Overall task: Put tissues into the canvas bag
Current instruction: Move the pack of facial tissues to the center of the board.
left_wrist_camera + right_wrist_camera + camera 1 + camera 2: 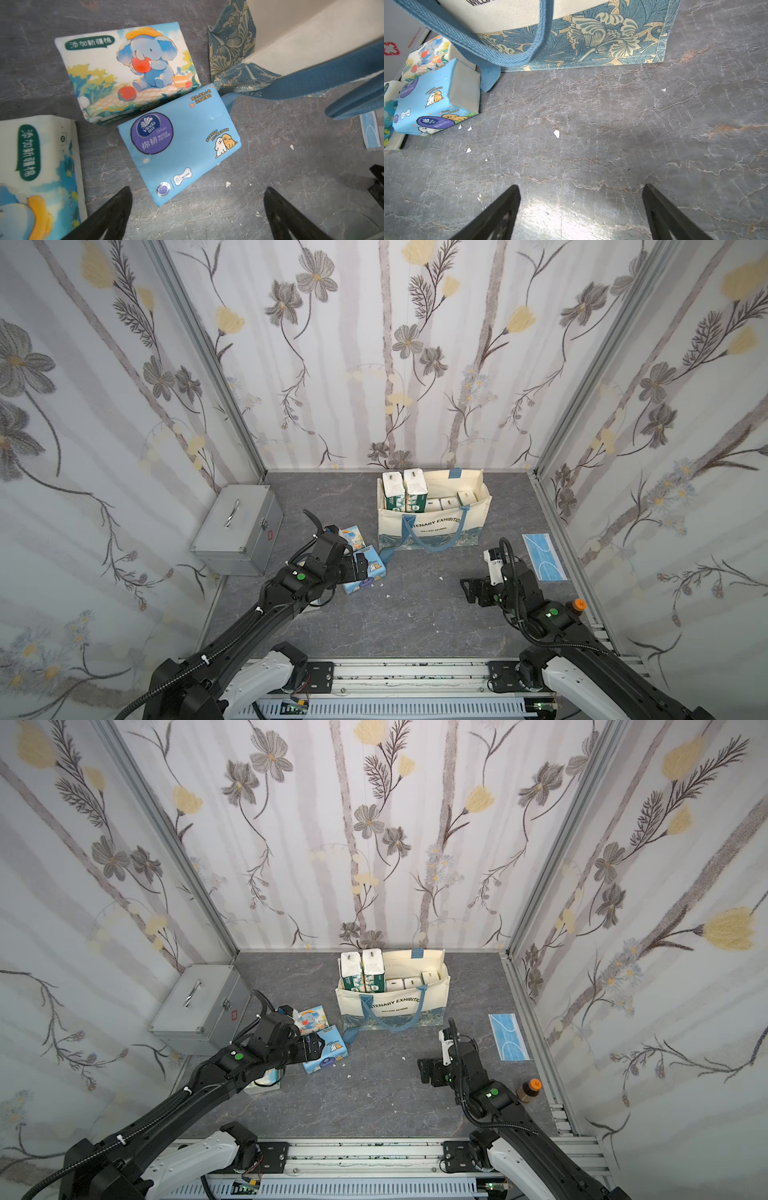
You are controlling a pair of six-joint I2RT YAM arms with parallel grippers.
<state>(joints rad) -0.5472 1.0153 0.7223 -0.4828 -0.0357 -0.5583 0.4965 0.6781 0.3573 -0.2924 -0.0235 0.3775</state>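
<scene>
On the counter [415, 614] the canvas bag [432, 522] stands with several tissues [405, 489] inside; a light blue pack [178, 145] and an elephant pack [128, 70] lie touching beside it. The left pincer [197, 190] hangs released near the light blue pack, the right pincer [580, 187] released over bare counter.

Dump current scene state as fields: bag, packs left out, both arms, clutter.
canvas bag: upright, top open
in bag: two green-edged packs standing tall at one end; smaller white tops lower down
left out: elephant pack, light blue pack touching it, second elephant pack
left arm: jaws open, poised over the light blue pack, holding nothing
right arm: jaws open above bare table, holding nothing
clutter: metal case, face mask, bottle
</scene>
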